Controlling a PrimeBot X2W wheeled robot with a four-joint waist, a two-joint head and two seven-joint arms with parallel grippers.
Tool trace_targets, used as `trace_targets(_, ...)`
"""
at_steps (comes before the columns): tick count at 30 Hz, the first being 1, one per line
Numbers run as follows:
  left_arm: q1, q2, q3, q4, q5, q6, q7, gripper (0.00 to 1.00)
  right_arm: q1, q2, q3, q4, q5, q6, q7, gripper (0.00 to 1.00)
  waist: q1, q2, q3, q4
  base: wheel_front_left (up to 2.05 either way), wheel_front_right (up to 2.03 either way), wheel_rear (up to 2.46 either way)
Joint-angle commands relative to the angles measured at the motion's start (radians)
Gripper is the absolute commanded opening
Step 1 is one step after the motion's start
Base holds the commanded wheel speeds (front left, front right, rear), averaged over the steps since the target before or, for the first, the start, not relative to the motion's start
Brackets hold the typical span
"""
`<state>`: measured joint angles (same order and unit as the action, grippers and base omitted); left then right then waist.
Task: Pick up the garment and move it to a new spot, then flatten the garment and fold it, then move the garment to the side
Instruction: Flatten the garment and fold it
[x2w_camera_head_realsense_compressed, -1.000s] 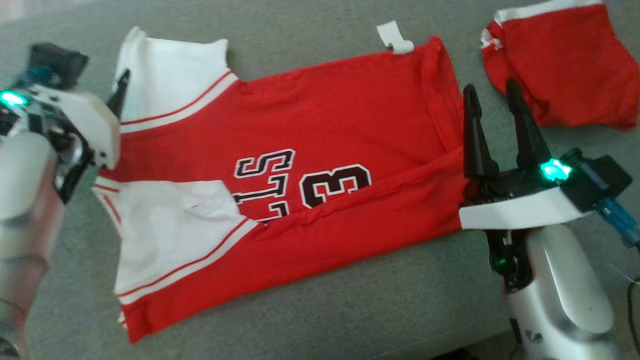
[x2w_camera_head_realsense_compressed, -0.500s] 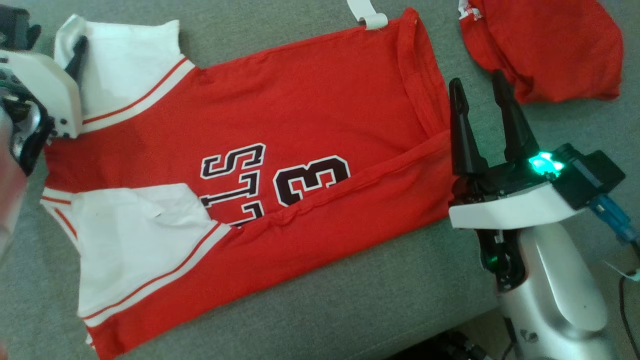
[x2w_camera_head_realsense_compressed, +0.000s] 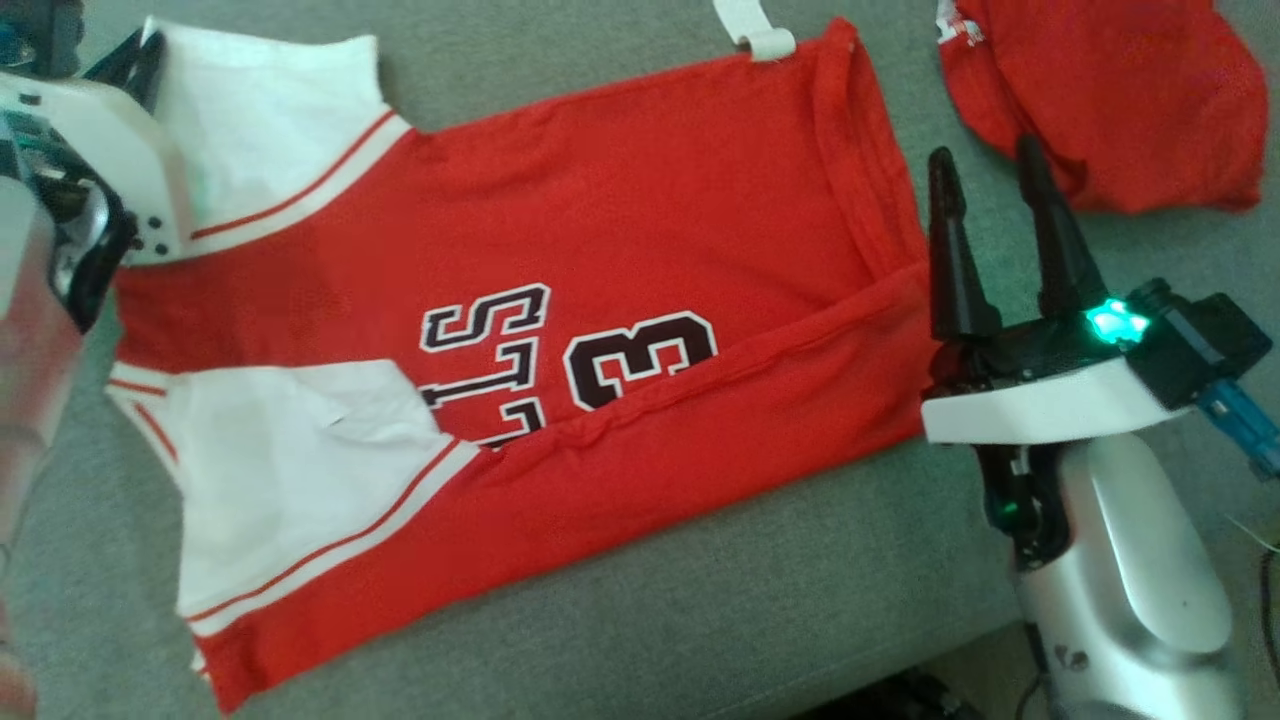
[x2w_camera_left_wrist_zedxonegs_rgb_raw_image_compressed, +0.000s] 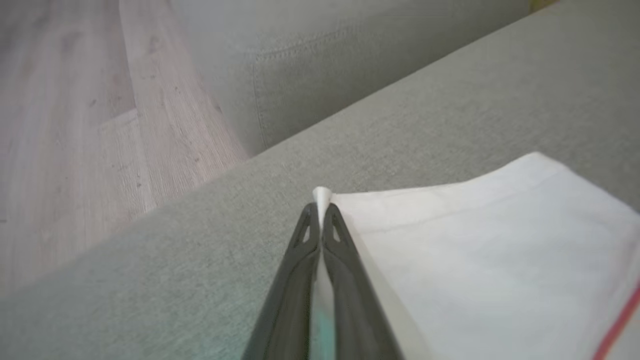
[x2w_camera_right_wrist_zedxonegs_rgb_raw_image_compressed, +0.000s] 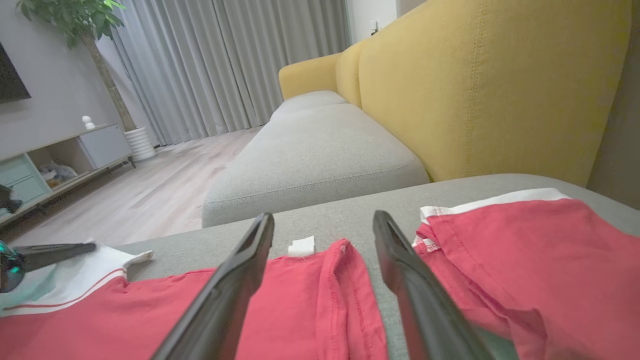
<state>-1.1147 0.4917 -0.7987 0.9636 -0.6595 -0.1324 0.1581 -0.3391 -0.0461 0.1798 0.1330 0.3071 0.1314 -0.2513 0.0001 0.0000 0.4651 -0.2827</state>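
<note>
the white sleeve corner (x2w_camera_left_wrist_zedxonegs_rgb_raw_image_compressed: 323, 194) of the red-and-white fabric jersey (x2w_camera_head_realsense_compressed: 640, 220) is pinched only at the tips of the closed left gripper (x2w_camera_left_wrist_zedxonegs_rgb_raw_image_compressed: 320, 212) and could be tugged loose; the right gripper (x2w_camera_head_realsense_compressed: 985, 160) is spread, empty.

A living room in a home is indicated. A grey sofa seat (x2w_camera_right_wrist_zedxonegs_rgb_raw_image_compressed: 310, 165) with a yellow backrest (x2w_camera_right_wrist_zedxonegs_rgb_raw_image_compressed: 490, 85) is seen, along with long grey curtains (x2w_camera_right_wrist_zedxonegs_rgb_raw_image_compressed: 225, 60), a pale wood floor (x2w_camera_right_wrist_zedxonegs_rgb_raw_image_compressed: 150, 195), a potted tree (x2w_camera_right_wrist_zedxonegs_rgb_raw_image_compressed: 75, 20) and a low cabinet (x2w_camera_right_wrist_zedxonegs_rgb_raw_image_compressed: 65, 150). What may be a television (x2w_camera_right_wrist_zedxonegs_rgb_raw_image_compressed: 9, 75) is glimpsed at the edge.
</note>
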Motion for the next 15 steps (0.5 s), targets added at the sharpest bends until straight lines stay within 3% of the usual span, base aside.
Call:
trace_targets(1, -0.031, 0.028, 0.022, -0.026, -0.005, 0.002, -0.05, 0.0, -0.013, -0.004, -0.007, -0.011, -0.023, -0.001, -0.01, 1.0, -0.0001, 0.0, -0.032, 0.032, 0.0, 0.0, 0.0)
trace_targets(5, -0.015, -0.024, 0.013, -0.053, -0.001, 0.002, -0.179, 0.0, -0.044, -0.004, -0.047, 0.054, -0.106, -0.001, 0.01, 1.0, -0.0001, 0.0, -0.088, 0.107, 0.0, 0.0, 0.0)
trace_targets(8, 0.016, -0.044, -0.006, -0.09, 0.01, 0.002, -0.245, 0.0, -0.071, -0.004, -0.054, 0.092, -0.14, -0.001, 0.089, 1.0, -0.0001, 0.0, -0.118, 0.159, 0.0, 0.0, 0.0)
trace_targets(15, 0.095, -0.076, -0.036, -0.191, 0.029, 0.019, -0.327, 0.0, -0.134, -0.032, -0.116, 0.166, -0.203, -0.001, 0.246, 1.0, -0.0001, 0.0, -0.16, 0.264, 0.0, 0.0, 0.0)
